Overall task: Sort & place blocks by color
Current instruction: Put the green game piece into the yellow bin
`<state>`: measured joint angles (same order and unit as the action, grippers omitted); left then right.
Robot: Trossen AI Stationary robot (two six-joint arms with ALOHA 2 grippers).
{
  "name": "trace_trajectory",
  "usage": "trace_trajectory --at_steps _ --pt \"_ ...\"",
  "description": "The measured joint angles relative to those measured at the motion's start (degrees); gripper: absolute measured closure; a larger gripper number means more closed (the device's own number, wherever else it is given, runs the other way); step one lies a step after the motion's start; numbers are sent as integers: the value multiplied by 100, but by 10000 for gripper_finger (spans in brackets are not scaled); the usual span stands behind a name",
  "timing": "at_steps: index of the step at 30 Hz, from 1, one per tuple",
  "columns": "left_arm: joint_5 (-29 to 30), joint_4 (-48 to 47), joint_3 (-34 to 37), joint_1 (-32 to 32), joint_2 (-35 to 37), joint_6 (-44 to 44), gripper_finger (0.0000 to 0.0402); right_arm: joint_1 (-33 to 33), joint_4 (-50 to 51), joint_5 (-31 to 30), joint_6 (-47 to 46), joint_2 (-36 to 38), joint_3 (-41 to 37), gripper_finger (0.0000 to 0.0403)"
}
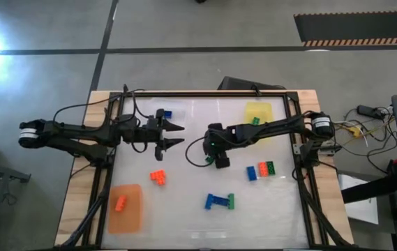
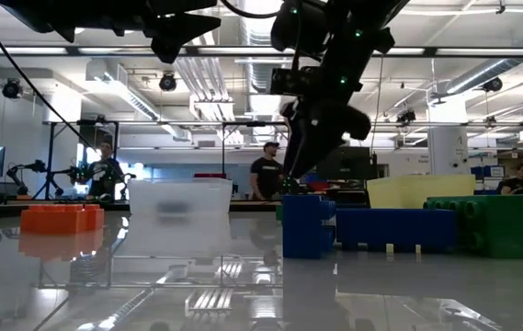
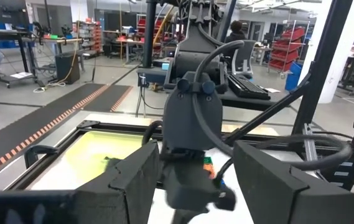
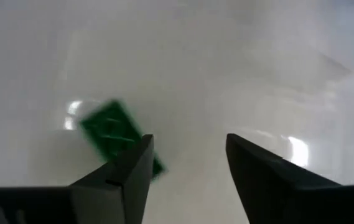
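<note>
Small studded blocks lie spread over the white table: a blue block (image 1: 167,113) at the far side, an orange block (image 1: 160,176), a blue-and-green pair (image 1: 219,201), a blue, orange and green row (image 1: 261,169), an orange block (image 1: 121,203) on the orange mat (image 1: 134,217) and a green block (image 1: 256,120) in the yellow box (image 1: 261,110). My right gripper (image 1: 220,160) (image 4: 189,155) points down over the table's middle, open, above a green block (image 4: 108,132) that lies on the table beside one finger. My left gripper (image 1: 177,136) hovers open, left of it.
A dark frame (image 1: 292,139) borders the white table top. In the low view the blue blocks (image 2: 307,225) and a green one (image 2: 482,225) stand near the camera, with a clear box (image 2: 180,207) and an orange block (image 2: 59,218) farther off. People stand in the room behind.
</note>
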<state>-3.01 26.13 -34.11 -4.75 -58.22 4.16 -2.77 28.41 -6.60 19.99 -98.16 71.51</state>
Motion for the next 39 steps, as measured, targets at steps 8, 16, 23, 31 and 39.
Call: trace_trajectory --at_steps 8,16,23,31,39 --pt "0 0 2 0 0 -2 210 5 16 404 546 137 -18 336" --pt "0 0 2 0 -1 -2 210 12 26 364 629 174 -22 389" --pt "0 -2 61 0 -2 -4 210 12 172 361 528 174 -25 360" --pt "0 46 74 0 -2 -3 210 12 181 355 692 171 -25 208" --pt "2 44 74 0 -2 -4 210 -4 580 376 711 169 -26 94"
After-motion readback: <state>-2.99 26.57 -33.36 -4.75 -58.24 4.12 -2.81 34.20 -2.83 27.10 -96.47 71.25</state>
